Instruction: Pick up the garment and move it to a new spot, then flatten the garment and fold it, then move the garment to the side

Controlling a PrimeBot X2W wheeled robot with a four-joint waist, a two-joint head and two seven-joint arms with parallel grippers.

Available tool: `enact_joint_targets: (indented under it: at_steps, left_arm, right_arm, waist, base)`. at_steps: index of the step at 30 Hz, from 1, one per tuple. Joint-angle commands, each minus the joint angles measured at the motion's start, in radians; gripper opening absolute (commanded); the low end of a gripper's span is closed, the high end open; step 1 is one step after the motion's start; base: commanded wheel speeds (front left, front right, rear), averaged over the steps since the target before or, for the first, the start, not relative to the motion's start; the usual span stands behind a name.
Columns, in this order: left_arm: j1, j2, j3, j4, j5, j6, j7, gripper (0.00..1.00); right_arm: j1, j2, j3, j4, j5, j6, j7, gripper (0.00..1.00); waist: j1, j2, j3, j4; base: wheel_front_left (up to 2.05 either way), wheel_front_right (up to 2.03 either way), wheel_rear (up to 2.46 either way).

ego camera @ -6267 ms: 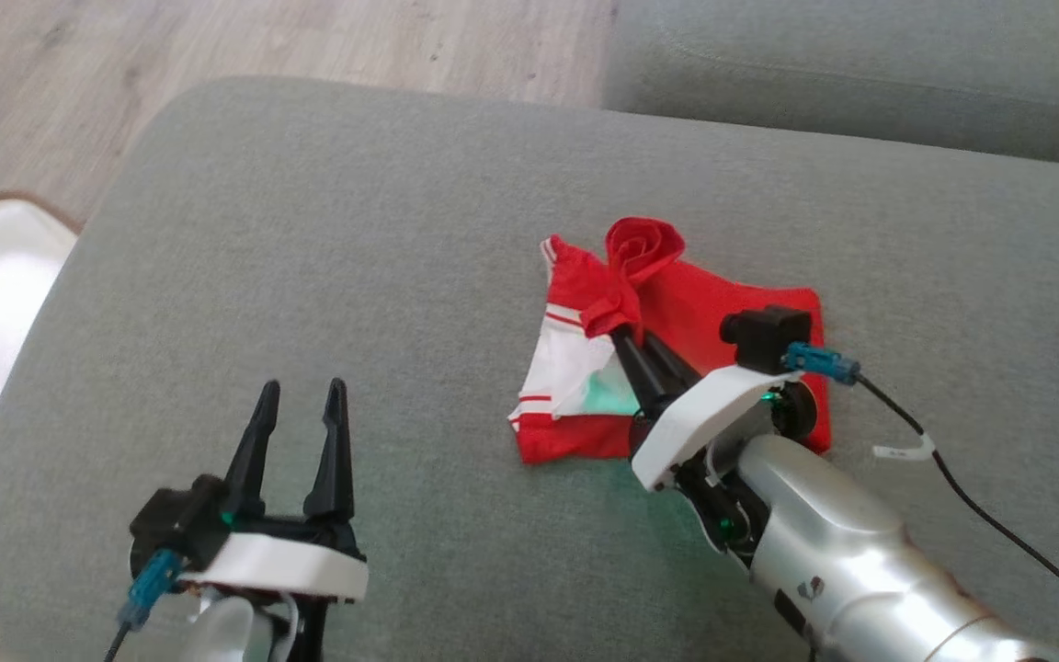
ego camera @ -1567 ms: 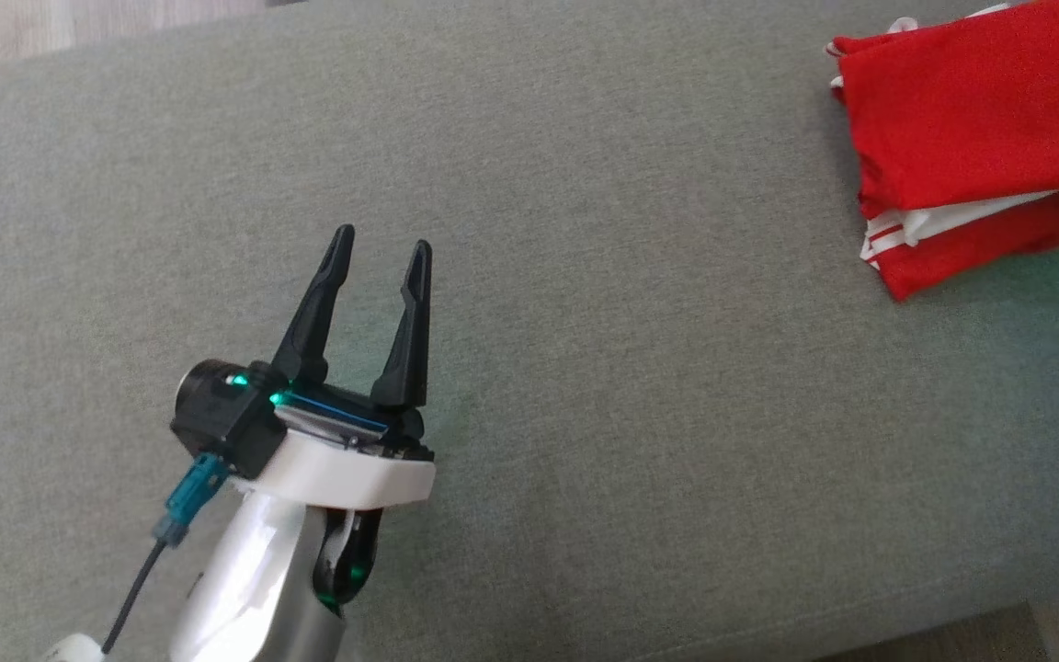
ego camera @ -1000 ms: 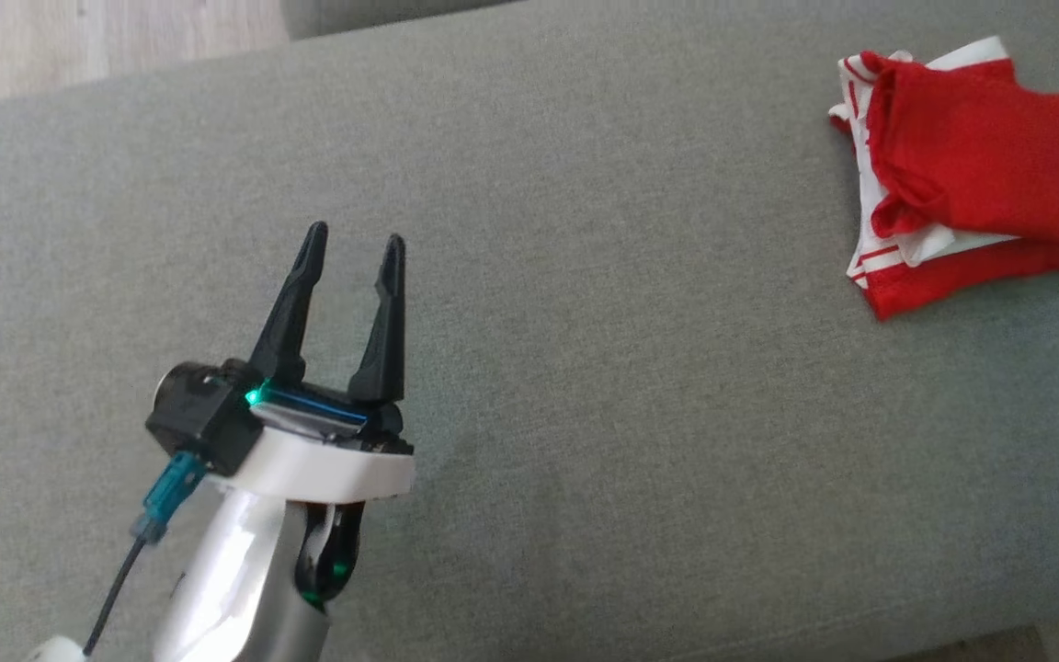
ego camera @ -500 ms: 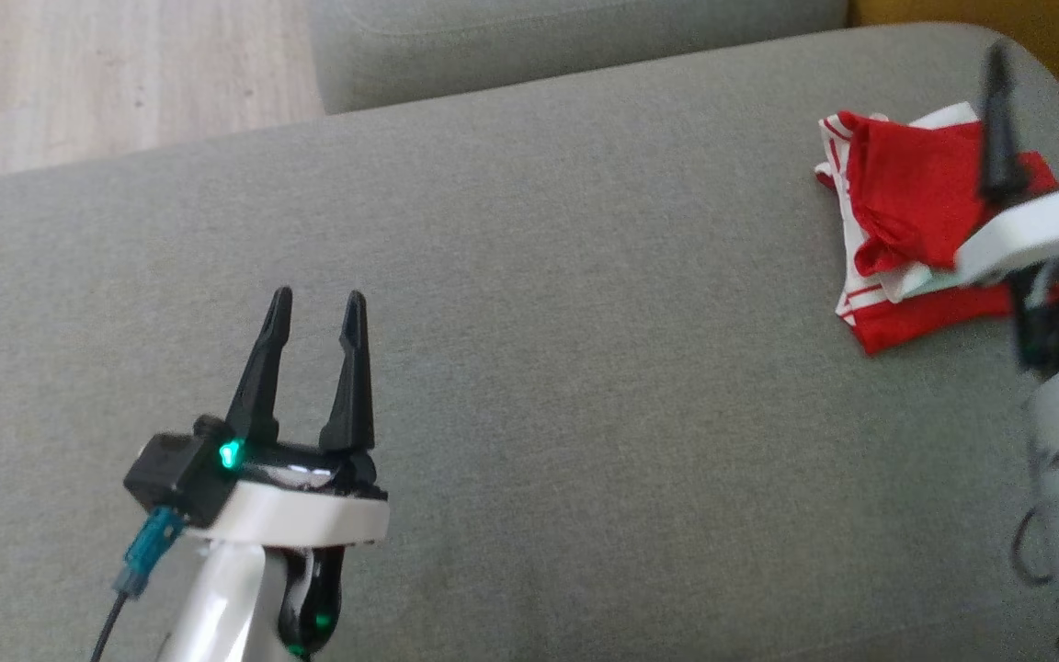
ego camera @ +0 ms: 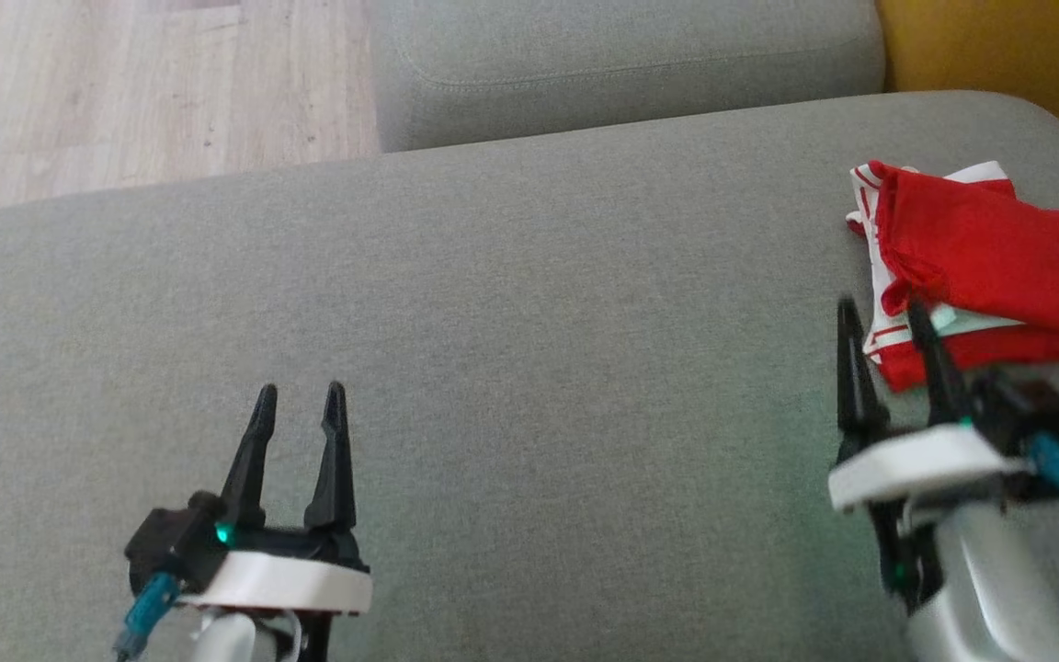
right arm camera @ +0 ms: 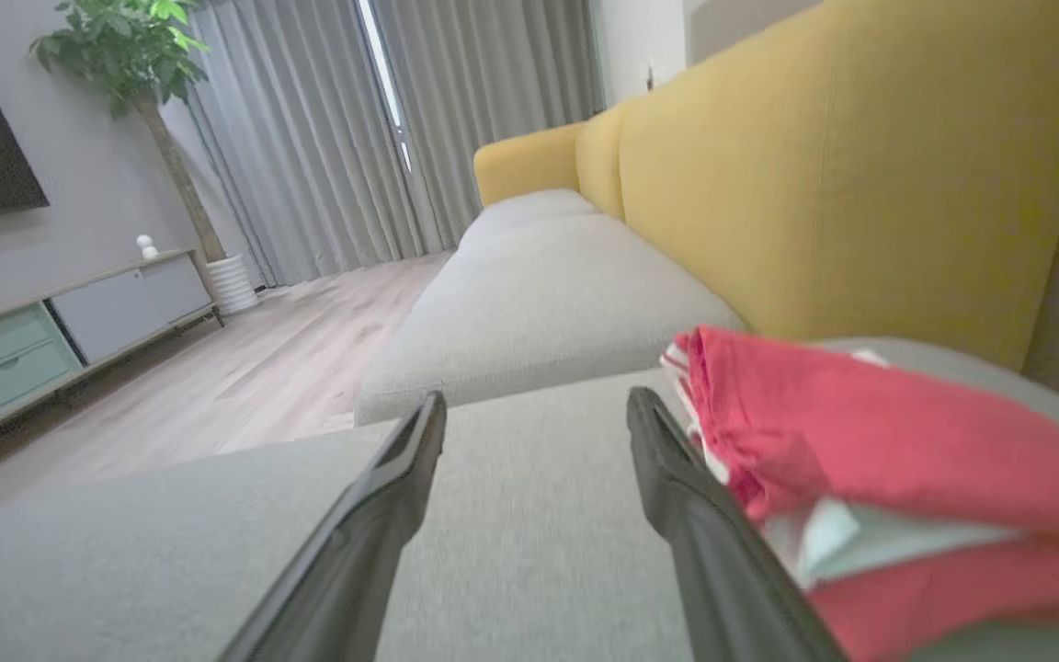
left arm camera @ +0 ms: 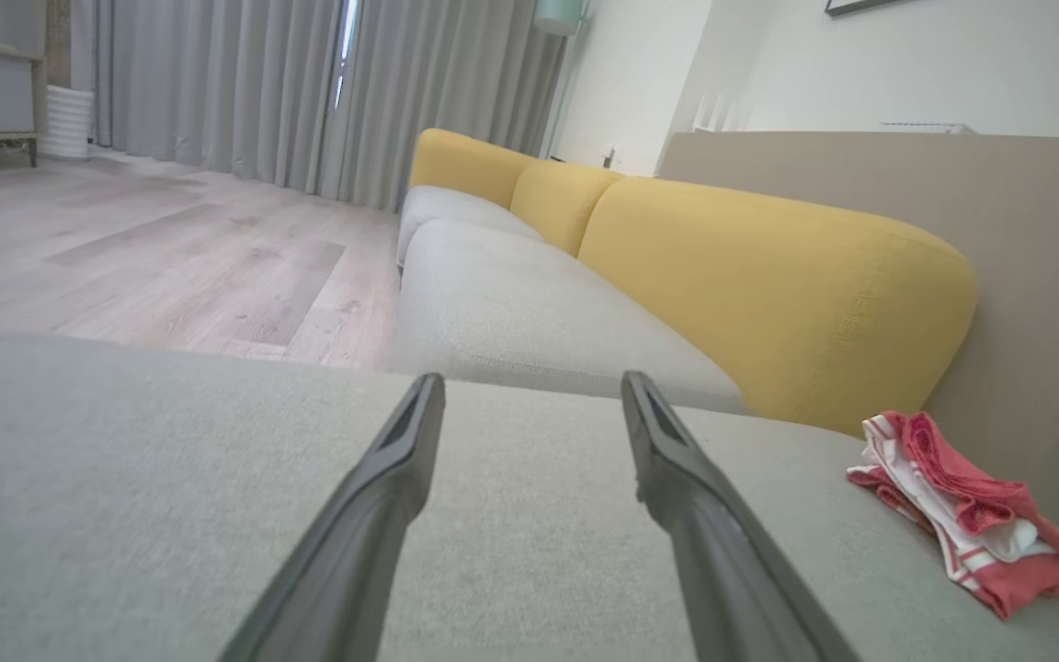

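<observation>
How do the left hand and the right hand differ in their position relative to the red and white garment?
The left hand is over bare grey cushion, far from the garment; the right hand has its fingertips beside the garment's near corner. From the left hand's wrist the garment looks small, at the side; from the right hand's wrist it looks large, next to one finger. Both hands are open and empty.

no readable text, labels or signs
</observation>
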Motion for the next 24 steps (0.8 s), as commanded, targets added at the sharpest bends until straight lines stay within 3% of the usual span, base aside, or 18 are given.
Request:
enact_joint_targets:
  at_steps: [1,7,24]
  left_arm:
    - [-0.019,0.000,0.043,-0.017,-0.009,0.002,-0.005,1.00]
    - [0.001,-0.001,0.052,-0.027,-0.036,0.002,-0.005,1.00]
    - [0.012,-0.002,0.091,-0.045,-0.044,0.002,-0.005,1.00]
  right_arm:
    - [0.009,0.007,0.034,-0.037,0.046,0.004,-0.021,1.00]
    - [0.094,0.008,0.072,-0.070,0.142,0.004,-0.031,1.00]
    - [0.108,0.008,0.057,-0.113,0.112,0.004,-0.031,1.00]
  waist:
    - [0.0002,-0.0001,-0.004,0.005]
    - [0.0002,-0.0001,-0.006,0.007]
    - [0.0002,-0.0001,-0.008,0.004]
  base:
    - [0.00,0.00,0.00]
    - [0.00,0.00,0.00]
    - [0.00,0.00,0.00]
